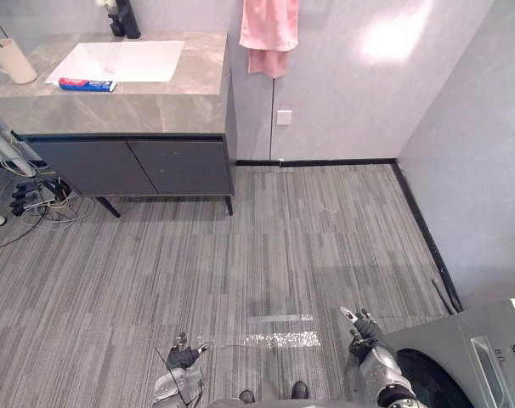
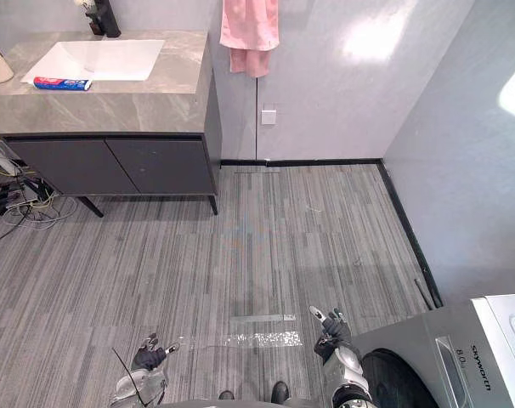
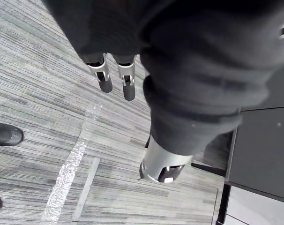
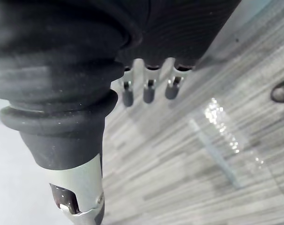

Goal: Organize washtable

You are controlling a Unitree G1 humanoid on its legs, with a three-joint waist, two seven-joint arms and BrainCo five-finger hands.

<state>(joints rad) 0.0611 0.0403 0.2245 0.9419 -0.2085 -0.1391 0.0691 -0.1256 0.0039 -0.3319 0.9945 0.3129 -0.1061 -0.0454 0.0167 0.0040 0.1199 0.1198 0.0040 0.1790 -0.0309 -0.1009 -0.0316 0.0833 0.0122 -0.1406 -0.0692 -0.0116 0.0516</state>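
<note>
The counter (image 1: 138, 106) is standing against the far wall on the left, its grey veined stone top sitting over dark flat-fronted cabinet doors (image 1: 138, 166) on slim black legs. A white rectangular sink (image 1: 121, 59) is sitting sunk into the top below a black faucet (image 1: 124, 19). A red, white and blue toothpaste tube (image 1: 86, 84) is lying flat at the sink's front edge, and a cream cup (image 1: 13, 61) is standing at the counter's left end. A pink towel (image 1: 268, 30) is hanging on the wall beside it.

The left robot hand (image 1: 185, 355) and right robot hand (image 1: 362, 333) are hanging low over the striped grey floor (image 1: 283, 246), well apart from the counter, fingers straight and holding nothing. A grey washing machine (image 1: 470, 357) is standing beside the right one.
</note>
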